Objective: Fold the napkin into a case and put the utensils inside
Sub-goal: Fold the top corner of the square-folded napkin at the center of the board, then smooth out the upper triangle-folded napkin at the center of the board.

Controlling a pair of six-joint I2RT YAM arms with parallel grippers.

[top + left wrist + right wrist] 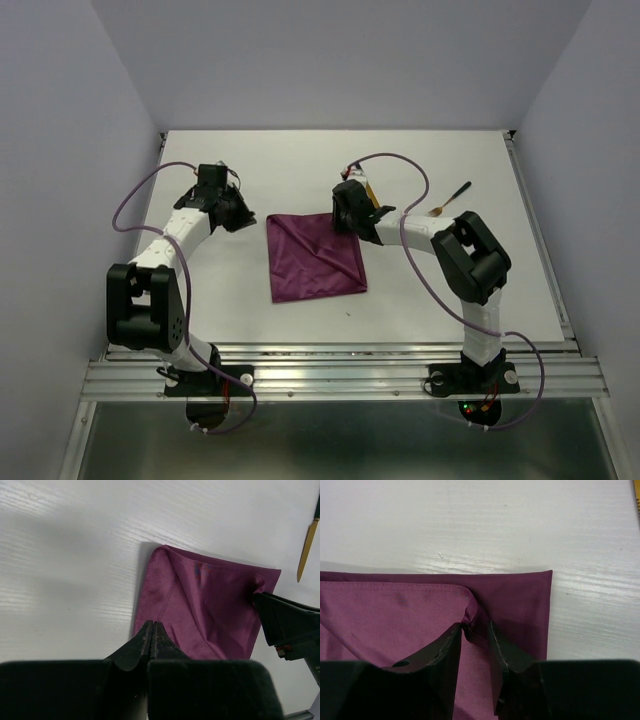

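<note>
The right claw [472, 629] is slightly open at the napkin's folded corner. The cloth spreads to its left, toward the left claw [152, 626], which is pressed together and nearer that edge.

Count, by kind:
- Thin dark magenta-purple, slightly shiny cloth napkin [315, 258]: one.
- Slender utensils [452, 199], black handle, gold-orange end: two; second is gold-bladed knife [306, 550].
- White-and-black jointed robot arms: two, left arm [170, 250] and right arm [455, 250].
- Black two-finger grippers: two, left gripper [152, 630] and right gripper [475, 630].
- Purple cables [122, 208]: two, one per arm.
- White flat table [300, 160]: one.
</note>
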